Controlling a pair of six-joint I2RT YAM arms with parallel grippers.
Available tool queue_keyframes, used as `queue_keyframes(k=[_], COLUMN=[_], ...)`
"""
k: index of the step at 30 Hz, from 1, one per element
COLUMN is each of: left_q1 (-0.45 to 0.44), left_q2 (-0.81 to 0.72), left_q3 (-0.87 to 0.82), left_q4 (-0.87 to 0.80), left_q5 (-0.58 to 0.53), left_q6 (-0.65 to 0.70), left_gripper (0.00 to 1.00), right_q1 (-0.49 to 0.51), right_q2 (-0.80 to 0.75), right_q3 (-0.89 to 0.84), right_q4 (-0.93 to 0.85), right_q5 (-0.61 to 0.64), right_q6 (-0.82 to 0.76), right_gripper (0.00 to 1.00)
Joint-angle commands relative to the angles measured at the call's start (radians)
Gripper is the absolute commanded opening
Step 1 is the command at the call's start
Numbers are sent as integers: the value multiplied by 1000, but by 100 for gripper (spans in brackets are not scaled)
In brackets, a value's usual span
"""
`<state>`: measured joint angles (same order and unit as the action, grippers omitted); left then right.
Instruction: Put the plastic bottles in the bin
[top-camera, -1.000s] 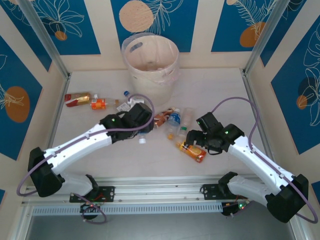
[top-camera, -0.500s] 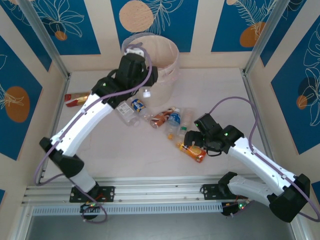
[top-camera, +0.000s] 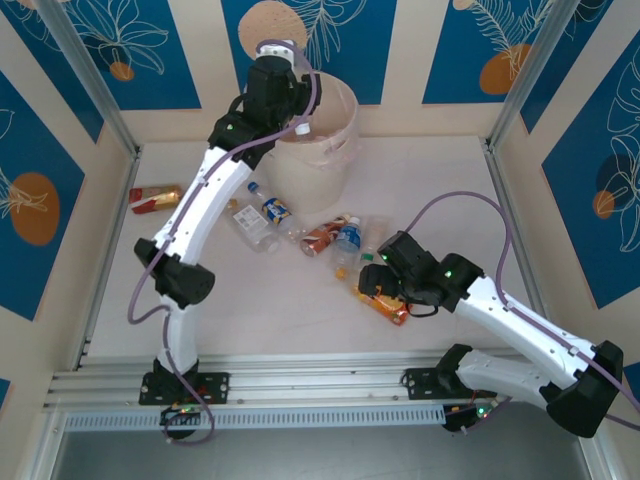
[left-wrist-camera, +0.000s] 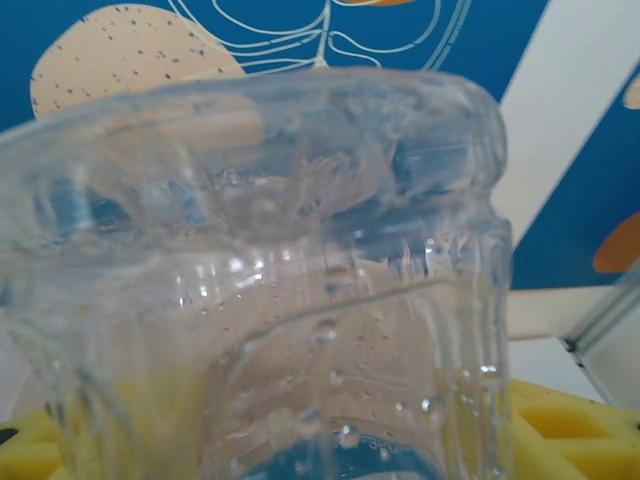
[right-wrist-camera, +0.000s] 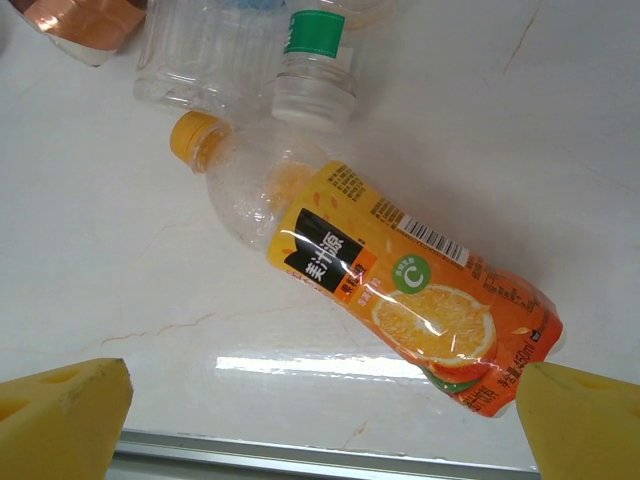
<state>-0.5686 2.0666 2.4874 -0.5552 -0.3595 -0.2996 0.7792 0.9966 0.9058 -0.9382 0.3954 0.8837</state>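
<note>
Left claw (top-camera: 289, 108) grips a clear bottle (left-wrist-camera: 300, 300) right over the bin (top-camera: 325, 165) — it's the drop step, the jaws just need to spread. Right claw (right-wrist-camera: 320, 415) hangs wide open above the orange bottle (right-wrist-camera: 400, 290) on the tabletop (right-wrist-camera: 120, 250) — next: lower, straddle, squeeze.

Blue leaf-patterned wall panels (top-camera: 150, 50) enclose a pale tabletop (top-camera: 430, 170).
</note>
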Motion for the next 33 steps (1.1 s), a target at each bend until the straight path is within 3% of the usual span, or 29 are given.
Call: queue_keyframes(k=[1,16,33], left_q1=[43,78,124], left_q2=[53,189,314], left_q3=[54,58,64], left_q4=[70,247,212], left_q5=[-5,-15,44], left_q6=[54,283,327], left_gripper=[63,64,65], right_q1=[17,75,136], right_q2=[-12,-3,0], right_q3=[36,-11,1], right_q4=[-38,1,-33], right_q5=[44,33,76], right_q6=[40,104,154], right_gripper=[99,99,99])
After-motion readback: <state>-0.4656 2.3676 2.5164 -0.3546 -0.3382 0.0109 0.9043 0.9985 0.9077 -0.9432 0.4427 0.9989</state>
